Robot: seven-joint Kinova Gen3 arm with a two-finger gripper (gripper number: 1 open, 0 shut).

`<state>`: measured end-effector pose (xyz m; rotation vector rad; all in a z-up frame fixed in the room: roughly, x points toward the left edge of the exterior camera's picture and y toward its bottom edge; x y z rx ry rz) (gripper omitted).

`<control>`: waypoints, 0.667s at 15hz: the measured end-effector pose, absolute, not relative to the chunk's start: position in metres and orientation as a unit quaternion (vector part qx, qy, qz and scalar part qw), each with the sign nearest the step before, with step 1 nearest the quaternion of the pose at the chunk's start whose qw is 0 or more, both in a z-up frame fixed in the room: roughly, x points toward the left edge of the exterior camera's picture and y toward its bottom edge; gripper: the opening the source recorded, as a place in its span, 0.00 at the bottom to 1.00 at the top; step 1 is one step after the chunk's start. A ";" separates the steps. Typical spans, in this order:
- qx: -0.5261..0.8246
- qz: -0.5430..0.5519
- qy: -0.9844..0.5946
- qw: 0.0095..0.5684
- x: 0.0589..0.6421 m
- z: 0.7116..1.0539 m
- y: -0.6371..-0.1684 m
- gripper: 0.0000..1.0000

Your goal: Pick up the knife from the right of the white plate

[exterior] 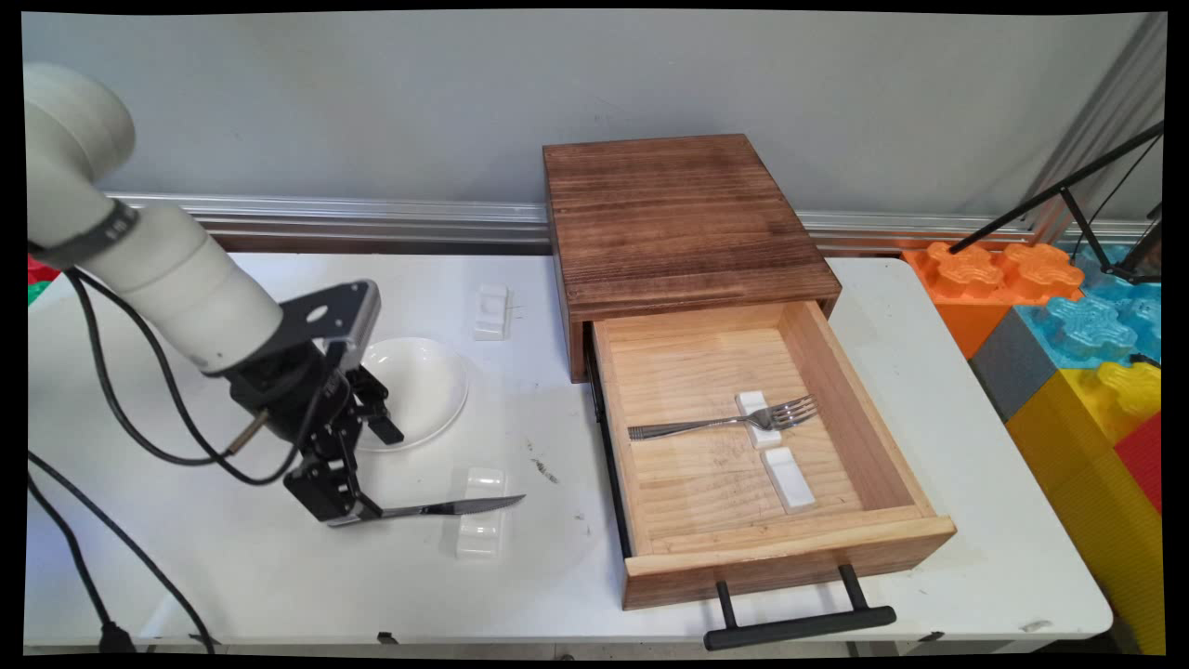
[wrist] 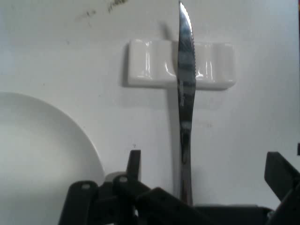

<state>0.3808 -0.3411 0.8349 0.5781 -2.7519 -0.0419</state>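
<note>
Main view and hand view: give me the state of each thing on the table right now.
Gripper: above the knife's handle; open, not gripping it.
Knife: lying flat, blade across a white rest.
Plate: empty, beside the gripper.
Drawer: pulled open.
Fork: in the drawer, on a rest.
Second drawer rest: bare.
Rest behind the plate: bare.

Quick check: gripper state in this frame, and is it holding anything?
Gripper: above the knife handle's end; open, holding nothing.
</note>
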 end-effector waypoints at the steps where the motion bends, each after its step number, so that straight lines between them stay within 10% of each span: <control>1: 0.203 -0.014 -0.965 0.163 0.380 0.832 -0.340 1.00; 10: 0.207 -0.011 -0.966 0.155 0.368 0.799 -0.337 1.00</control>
